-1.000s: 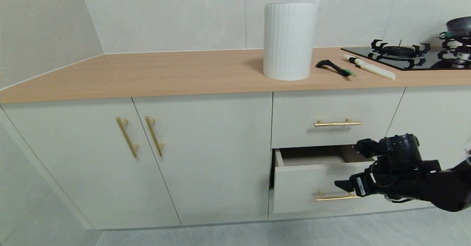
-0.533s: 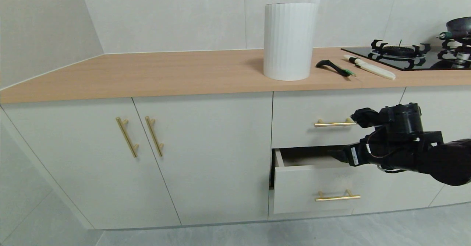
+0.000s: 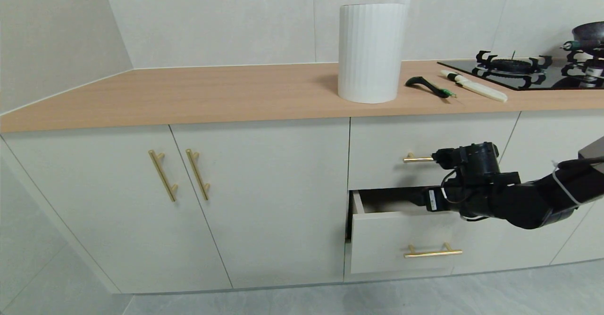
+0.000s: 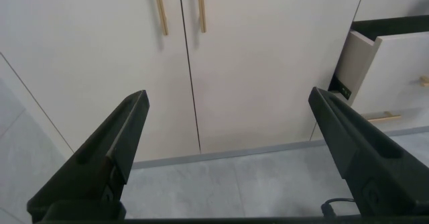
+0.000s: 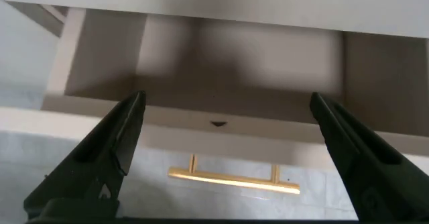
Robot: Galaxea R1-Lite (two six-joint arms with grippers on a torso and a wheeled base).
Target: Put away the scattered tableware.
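**Right arm at the open drawer.** The right gripper (image 3: 427, 179) hangs in front of the cabinet at the mouth of the partly pulled-out lower cream drawer (image 3: 401, 239). Its fingers are spread wide and grasp nothing. Its wrist view looks over the drawer's front panel into the interior, with the slim brass bar handle (image 5: 231, 179) below. The pose suits hooking the front panel to pull the drawer further open.

The tableware still to be stowed lies on the wooden counter (image 3: 188, 93), towards its right end. It is a black-handled peeler with a green tip (image 3: 427, 86) and, just beside it, a cream-coloured knife (image 3: 474, 89). Both rest between the tall white ribbed cylinder (image 3: 370, 53) and the black gas hob (image 3: 519, 70). Neither is touched.

The left gripper (image 4: 228, 96), likewise released and empty, points at the double cupboard doors (image 4: 188, 63), well apart from the work.

**Change.** A second ago the right gripper was level with the drawer's handle. It has since risen to the opening and moved in towards the cabinet. The drawer's extension and the counter items are unchanged.
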